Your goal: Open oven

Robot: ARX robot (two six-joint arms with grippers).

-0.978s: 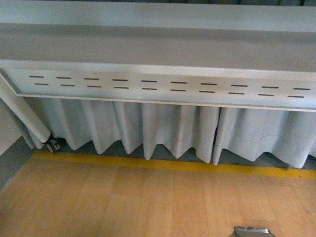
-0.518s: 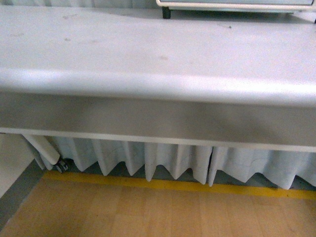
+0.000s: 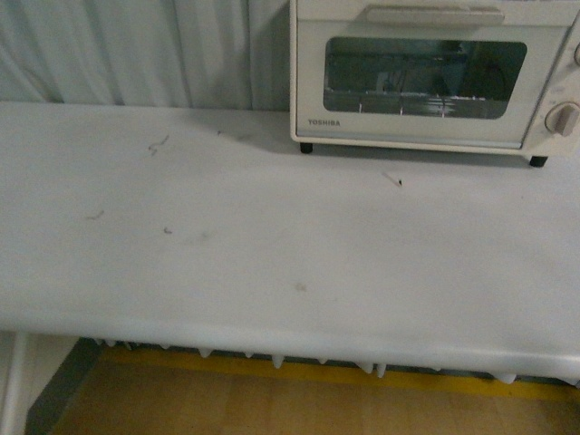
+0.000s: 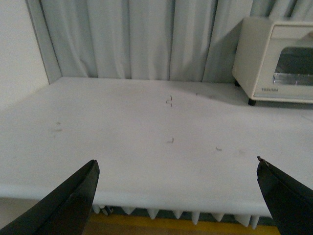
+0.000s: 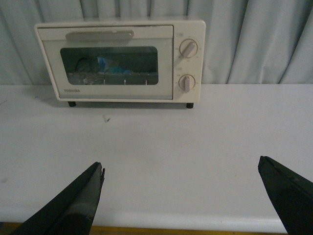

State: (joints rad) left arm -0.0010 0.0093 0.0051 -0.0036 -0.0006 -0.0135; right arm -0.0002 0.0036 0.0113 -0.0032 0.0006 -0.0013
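A cream-white Toshiba oven [image 3: 426, 77] stands at the back right of the white table, against the curtain. Its dark glass door is shut, with a flat bar handle [image 3: 435, 14] along the top and a knob [image 3: 565, 118] on the right. The right wrist view faces the oven [image 5: 120, 61] squarely and shows two knobs [image 5: 188, 48] and its handle [image 5: 99, 35]. My right gripper [image 5: 181, 166] is open over the table's front edge, well short of the oven. My left gripper [image 4: 176, 161] is open too, with the oven [image 4: 274, 58] far off to its side. Neither arm shows in the front view.
The white table [image 3: 227, 254] carries only small dark specks and a scrap [image 3: 392, 179] in front of the oven. A pleated grey curtain [image 3: 136, 50] hangs behind. A white wall panel [image 4: 17, 44] closes the table's left end. Wooden floor with a yellow line [image 3: 272, 367] lies below the front edge.
The front view has swung upward from the table's skirt and floor to the tabletop, and the oven has come into view.
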